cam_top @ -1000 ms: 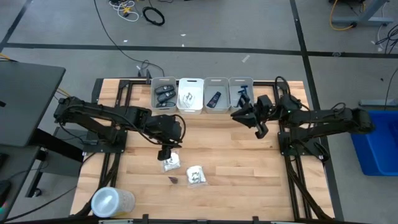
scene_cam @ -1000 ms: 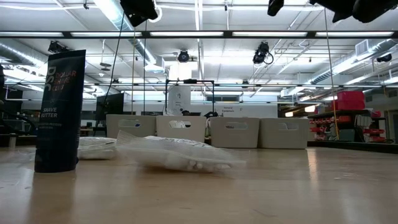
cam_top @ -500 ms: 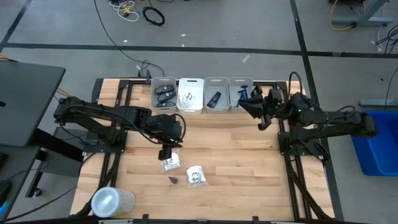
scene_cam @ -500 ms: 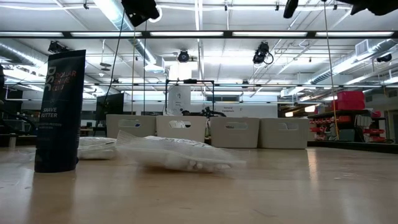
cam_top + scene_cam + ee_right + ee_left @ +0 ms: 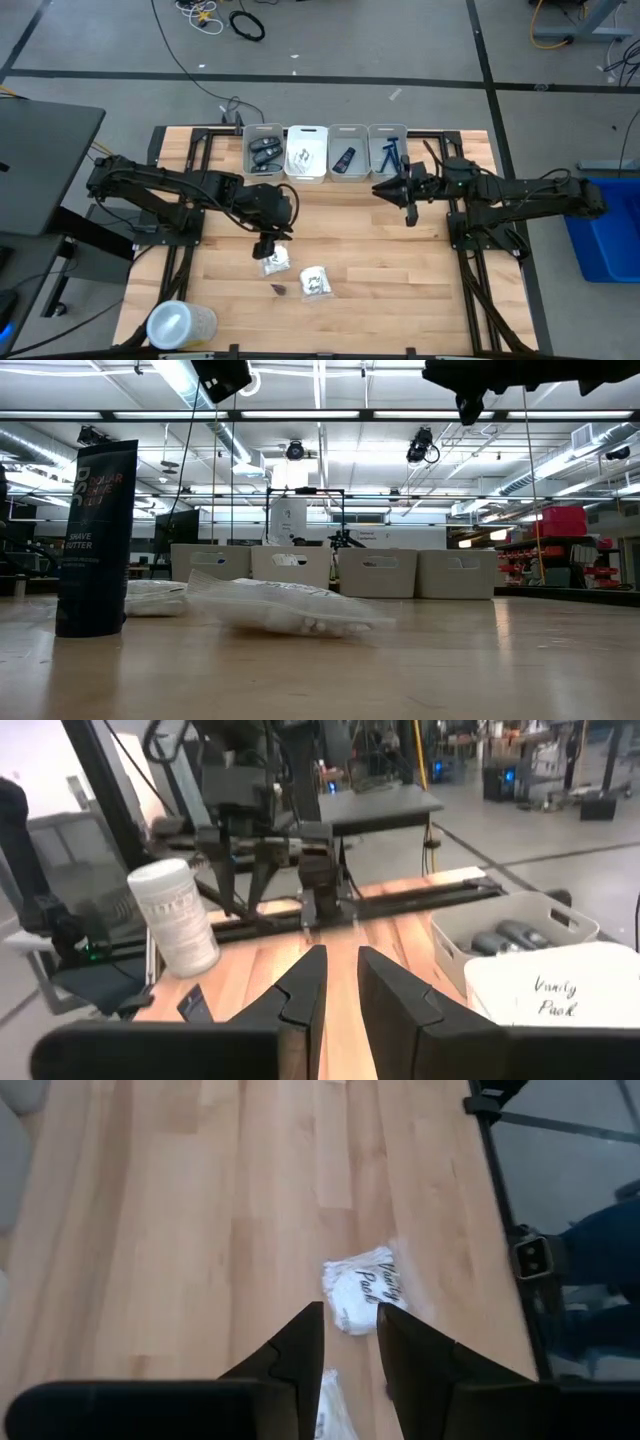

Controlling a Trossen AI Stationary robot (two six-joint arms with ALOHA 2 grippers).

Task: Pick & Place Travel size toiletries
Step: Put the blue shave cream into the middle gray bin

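Near edge: a white wipes canister (image 5: 181,325) stands at the near left corner, clear of the work. A small dark tube stands upright on the table, touching nothing.

Mid table: two white crinkly packets remain unplaced, one just beneath the left gripper (image 5: 267,246), the other a little to its right and nearer. The left fingers stand slightly parted with nothing between them. Risk, in my judgement: the narrow gap may straddle only a fold of film, so the packet could slip or be nudged into its neighbour on descent.

Right gripper (image 5: 408,193) hovers just near of the bins, fingers slightly parted, nothing visibly held. Risk: a swing toward the bins could clip a bin wall.

Far edge, four bins in a row, left to right: first bin (image 5: 249,150) holds dark oval cases; second bin (image 5: 321,152) holds white packets; third bin (image 5: 333,152) holds one dark tube; fourth bin (image 5: 372,152) holds two blue razors (image 5: 389,155).
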